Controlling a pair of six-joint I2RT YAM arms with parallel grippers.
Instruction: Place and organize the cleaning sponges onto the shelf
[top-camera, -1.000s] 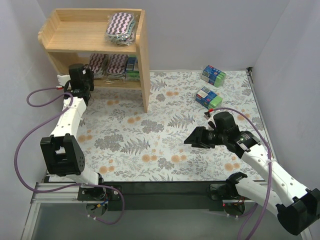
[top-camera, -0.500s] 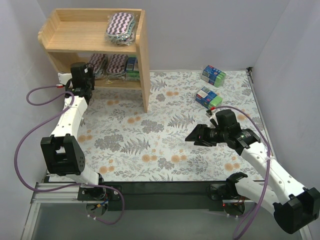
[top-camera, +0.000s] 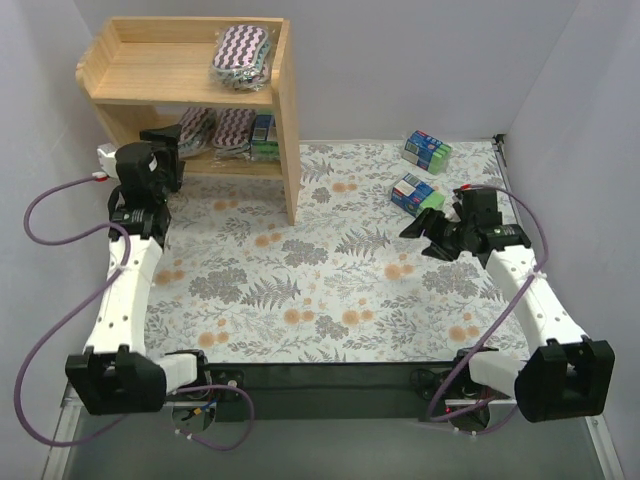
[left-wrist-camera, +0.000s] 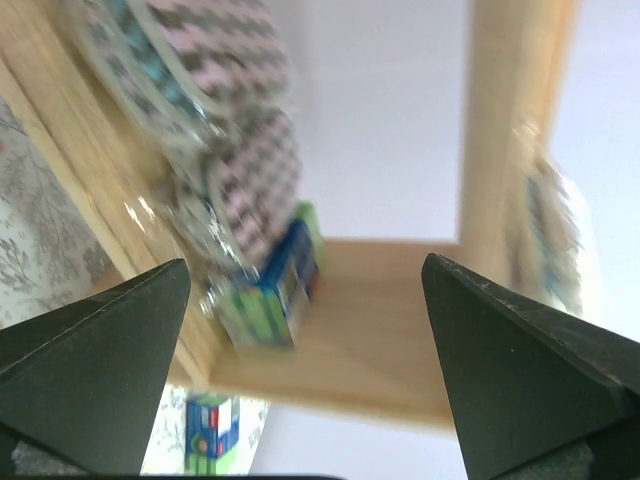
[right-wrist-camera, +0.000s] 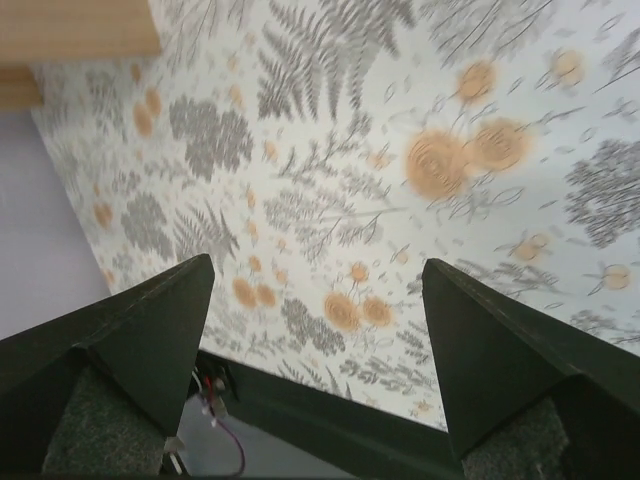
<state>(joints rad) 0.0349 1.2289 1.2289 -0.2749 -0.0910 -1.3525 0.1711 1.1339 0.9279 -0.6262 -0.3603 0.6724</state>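
Three zigzag pads (top-camera: 241, 52), three packs (top-camera: 427, 149) (wrapped).

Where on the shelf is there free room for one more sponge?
The top tier is bare left of the single zigzag sponge at its right end. The lower tier is crowded: two zigzag sponges and a blue-green pack.

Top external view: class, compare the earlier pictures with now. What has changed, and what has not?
The right pincer swung right and farther from the bases, toward the blue-and-green pack. The left pincer is still at the lower shelf. Both are open and empty. All sponges stayed put.
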